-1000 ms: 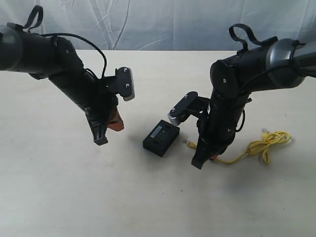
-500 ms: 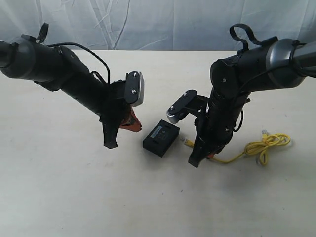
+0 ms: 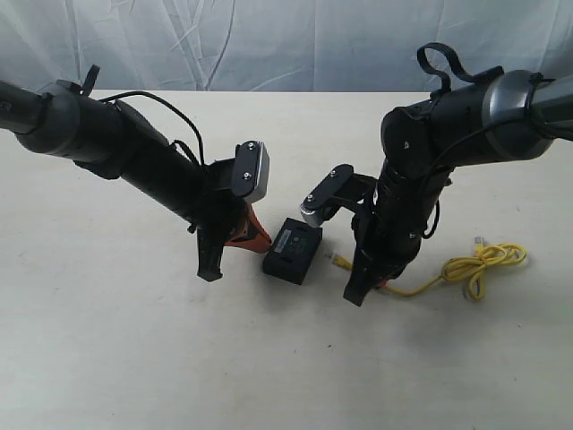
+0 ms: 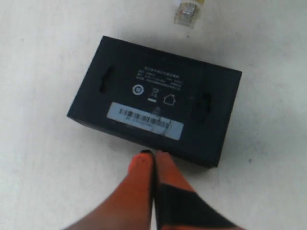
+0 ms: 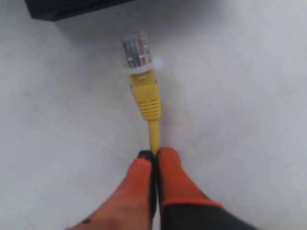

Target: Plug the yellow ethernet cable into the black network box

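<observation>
The black network box (image 3: 293, 250) lies flat mid-table, its pale barcode label (image 4: 145, 120) facing up. My left gripper (image 4: 153, 154) is shut with nothing in it, its orange tips right at the box's near edge; in the exterior view it (image 3: 260, 243) sits just left of the box. My right gripper (image 5: 153, 154) is shut on the yellow ethernet cable (image 5: 153, 129) a short way behind its clear plug (image 5: 137, 52). The plug (image 3: 340, 261) points at the box with a small gap between them. The rest of the cable lies bundled in loops (image 3: 483, 262) at the right.
The pale tabletop (image 3: 134, 358) runs around the box on all sides. A wrinkled white cloth backdrop (image 3: 286, 45) hangs behind the table's far edge. Both black arms lean in over the middle of the table.
My left arm has swung right and down until its shut tips reached the box's left edge. The right gripper with the cable has barely moved, and the box has been nudged and turned slightly.
</observation>
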